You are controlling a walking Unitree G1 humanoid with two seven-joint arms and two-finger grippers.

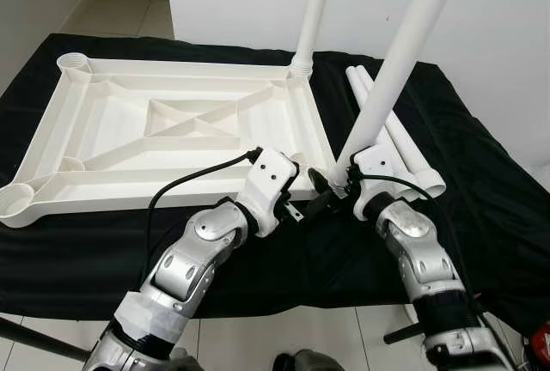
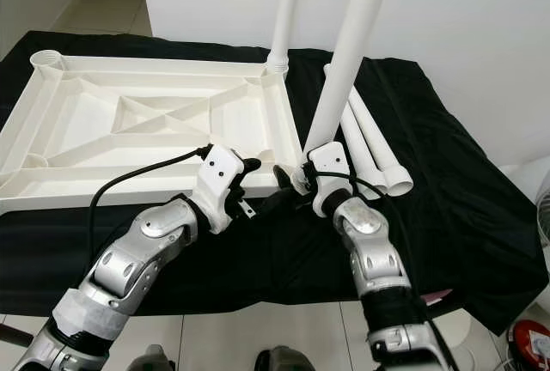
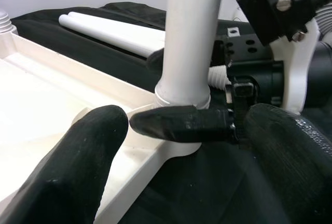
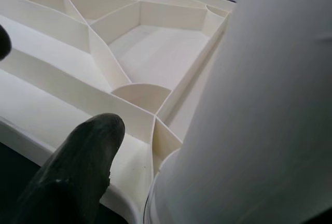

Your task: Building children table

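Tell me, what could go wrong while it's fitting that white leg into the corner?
1. The leg held by the right gripper leans instead of standing straight, so it might jam or seat crookedly in the tabletop corner.
2. The left gripper sits close against the leg's base, so a finger could get pinched.
3. The spare legs lying beside could be knocked and roll.

Both silver arms reaching forward, left end effector (image 1: 316, 184) open, right end effector (image 1: 342, 184) clamped
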